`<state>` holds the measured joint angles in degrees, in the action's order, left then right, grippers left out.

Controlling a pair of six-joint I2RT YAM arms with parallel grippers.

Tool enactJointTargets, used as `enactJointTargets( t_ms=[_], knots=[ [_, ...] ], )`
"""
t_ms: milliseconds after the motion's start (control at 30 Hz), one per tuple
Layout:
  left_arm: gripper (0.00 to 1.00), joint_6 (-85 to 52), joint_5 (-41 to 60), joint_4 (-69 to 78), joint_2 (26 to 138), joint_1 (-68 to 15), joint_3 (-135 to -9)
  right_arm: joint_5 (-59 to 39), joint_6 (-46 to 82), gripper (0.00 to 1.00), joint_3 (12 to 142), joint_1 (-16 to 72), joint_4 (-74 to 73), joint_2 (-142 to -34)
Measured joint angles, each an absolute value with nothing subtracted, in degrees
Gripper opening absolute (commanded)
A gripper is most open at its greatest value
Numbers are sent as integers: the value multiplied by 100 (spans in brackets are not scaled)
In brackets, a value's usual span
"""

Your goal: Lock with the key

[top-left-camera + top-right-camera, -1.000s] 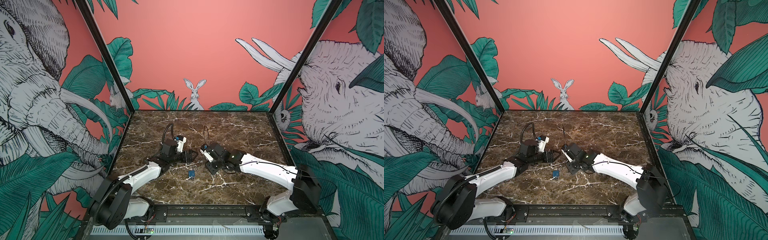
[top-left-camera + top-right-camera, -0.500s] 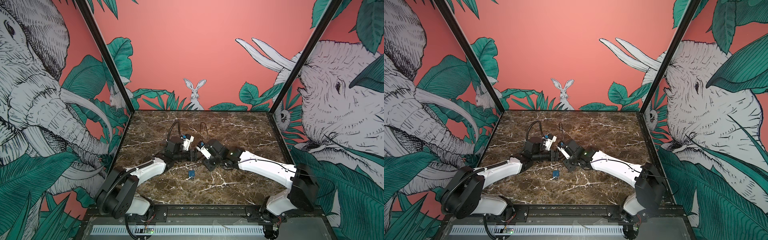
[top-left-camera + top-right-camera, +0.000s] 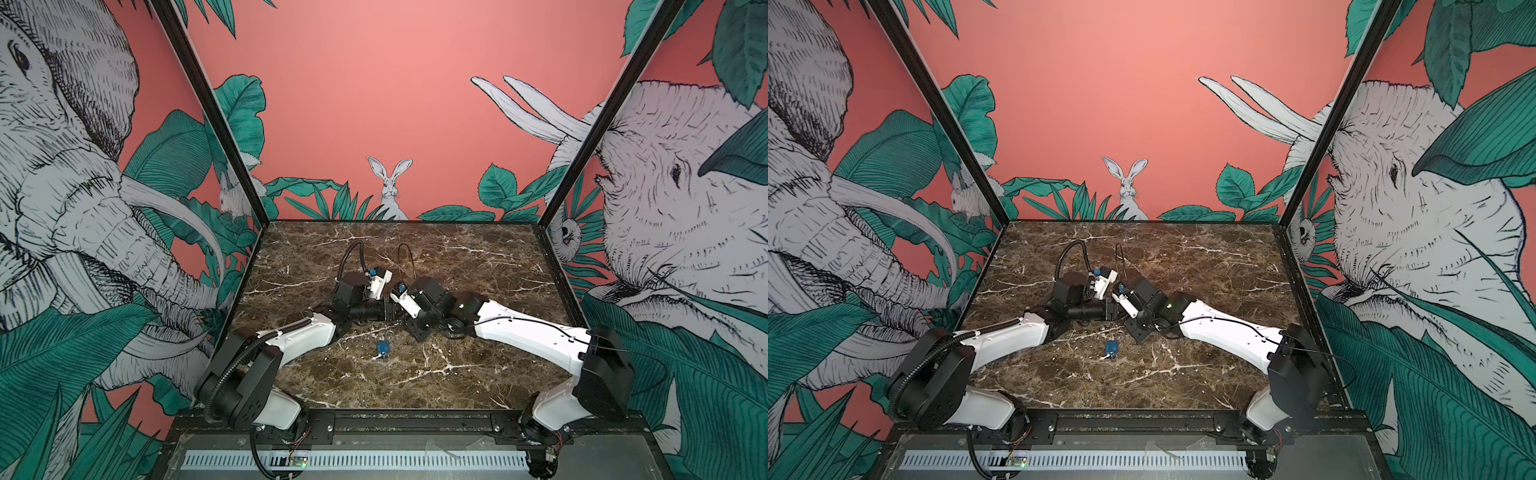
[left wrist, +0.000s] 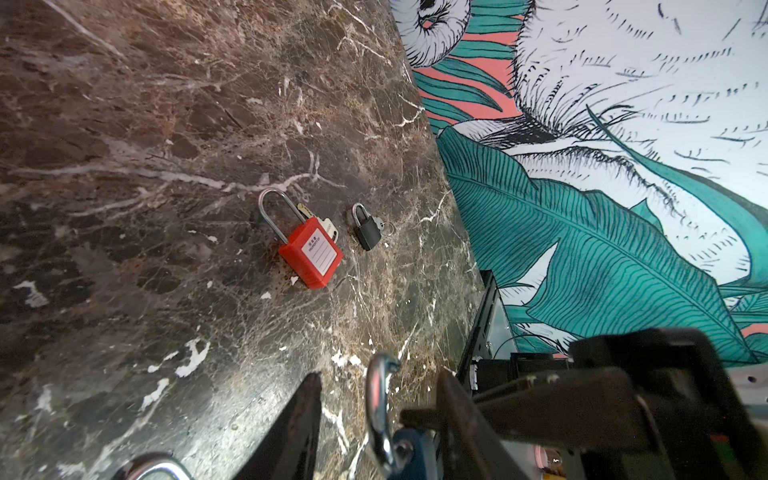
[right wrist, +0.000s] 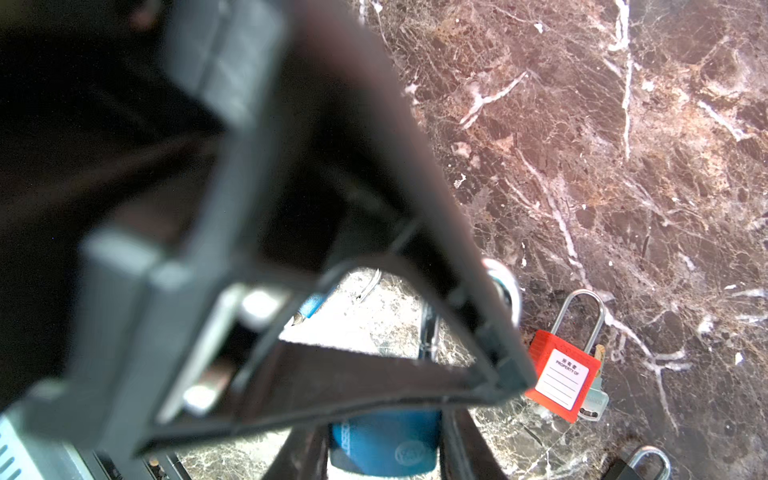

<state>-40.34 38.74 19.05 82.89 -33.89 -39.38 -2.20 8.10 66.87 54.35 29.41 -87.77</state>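
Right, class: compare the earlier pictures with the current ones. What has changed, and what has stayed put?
The left end effector reached in towards the middle. Its fingers now stand either side of the silver shackle of the blue padlock, not yet touching it. The right end effector edged slightly towards it. Unchanged: its hold on the padlock, and the small blue item lying on the table.

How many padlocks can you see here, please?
3 for certain: a red padlock lying on the marble, a small black padlock beside it, a blue padlock in the right gripper. A shackle at the left wrist view's edge may be a fourth.
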Motion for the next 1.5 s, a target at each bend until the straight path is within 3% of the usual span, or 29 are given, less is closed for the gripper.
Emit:
enactJointTargets(
  t_ms=[567, 633, 867, 1100, 1200, 1500],
  knots=[
    [12, -4167, 4099, 2126, 8444, -3409, -4007, -156, 703, 32, 6807, 5419, 2941, -8807],
    [0, -4248, 4139, 2209, 8444, -3400, -4023, -134, 709, 32, 6838, 5411, 2939, -8812],
    [0, -4401, 4053, 2471, 8506, -3404, -4036, 30, 714, 35, 6917, 5380, 2917, -8868],
    [0, -4851, 3660, 3065, 8674, -3435, -3859, 51, 760, 55, 6925, 5170, 2716, -8941],
    [0, -5216, 3380, 3590, 8838, -3430, -3671, -220, 915, 59, 6788, 4827, 2368, -8892],
    [0, -6884, 2281, 5671, 9472, -3435, -3068, -1365, 1240, 56, 5470, 3940, 797, -7752]
  ],
)
